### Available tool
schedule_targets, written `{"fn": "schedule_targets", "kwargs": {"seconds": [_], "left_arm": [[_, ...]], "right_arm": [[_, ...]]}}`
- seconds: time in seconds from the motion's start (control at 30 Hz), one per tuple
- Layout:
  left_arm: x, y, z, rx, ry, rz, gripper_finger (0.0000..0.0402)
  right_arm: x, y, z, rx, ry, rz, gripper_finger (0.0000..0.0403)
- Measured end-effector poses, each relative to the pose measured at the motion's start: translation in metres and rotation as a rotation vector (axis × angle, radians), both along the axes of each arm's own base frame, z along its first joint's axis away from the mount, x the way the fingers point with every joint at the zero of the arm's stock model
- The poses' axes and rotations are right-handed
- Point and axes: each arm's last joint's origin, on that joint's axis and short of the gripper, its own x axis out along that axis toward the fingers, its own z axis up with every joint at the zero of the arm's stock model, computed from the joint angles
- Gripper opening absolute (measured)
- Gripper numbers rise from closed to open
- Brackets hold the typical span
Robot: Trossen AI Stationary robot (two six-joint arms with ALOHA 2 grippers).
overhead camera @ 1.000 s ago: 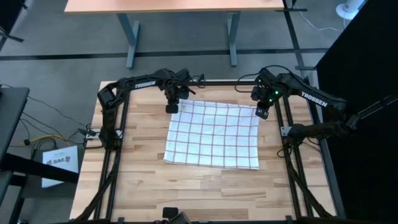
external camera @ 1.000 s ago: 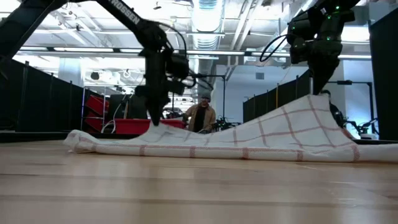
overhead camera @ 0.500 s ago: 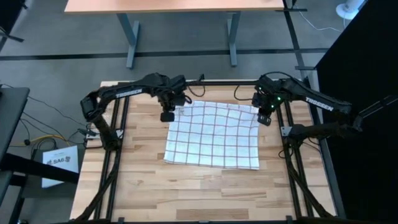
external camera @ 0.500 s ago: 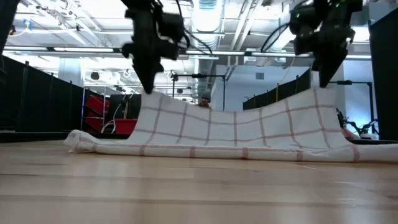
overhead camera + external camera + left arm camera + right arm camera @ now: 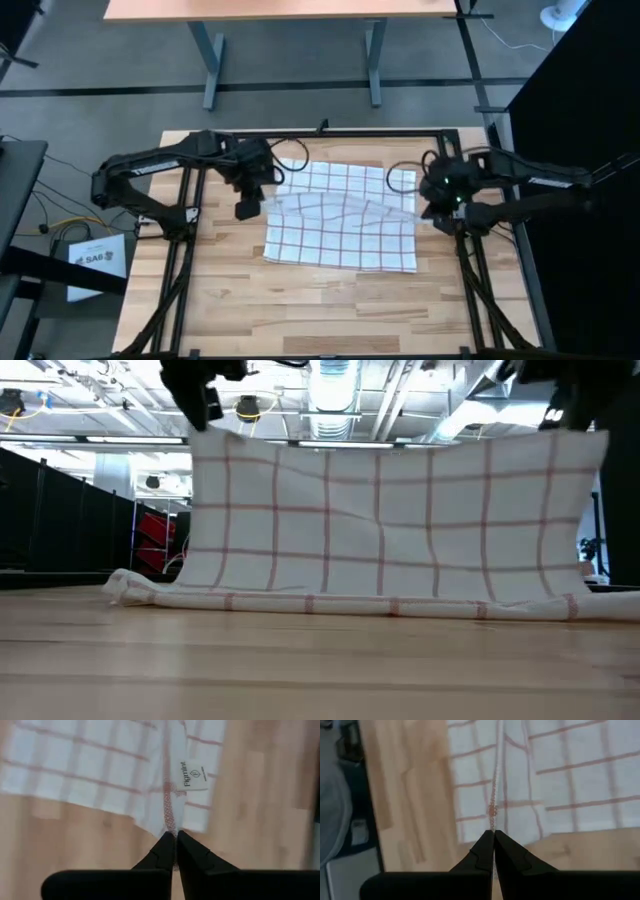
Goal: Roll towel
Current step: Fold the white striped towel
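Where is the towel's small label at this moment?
The label shows in the left wrist view, at the towel corner pinched by the left gripper, above the wooden table.

Light: bright and even, from long ceiling strip lamps [image 5: 330,445] overhead in the low view.
Glare: the lamps blow out to white.
Shadows: faint and soft on the pale wooden plank tabletop [image 5: 330,300].
Blur: both wrist views are smeared; the near tabletop in the low view is soft.

the towel [image 5: 345,225] sits mid-table [image 5: 300,300], the left gripper [image 5: 247,207] at its 9 o'clock corner, the right gripper [image 5: 436,211] at 3 o'clock.
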Motion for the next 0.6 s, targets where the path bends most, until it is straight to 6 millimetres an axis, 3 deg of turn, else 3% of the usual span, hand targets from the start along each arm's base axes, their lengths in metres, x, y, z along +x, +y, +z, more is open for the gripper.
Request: {"fn": "schedule_targets", "kwargs": {"seconds": [0.43, 0.6], "left_arm": [[0.006, -0.028, 0.002, -0.219, -0.019, -0.027, 0.0], [0.006, -0.008, 0.002, -0.097, -0.072, -0.041, 0.0]], "right_arm": [[0.008, 0.043, 0.009, 0.167, -0.106, 0.109, 0.0], [0.011, 0.028, 0.008, 0.06, -0.115, -0.023, 0.0]]}}
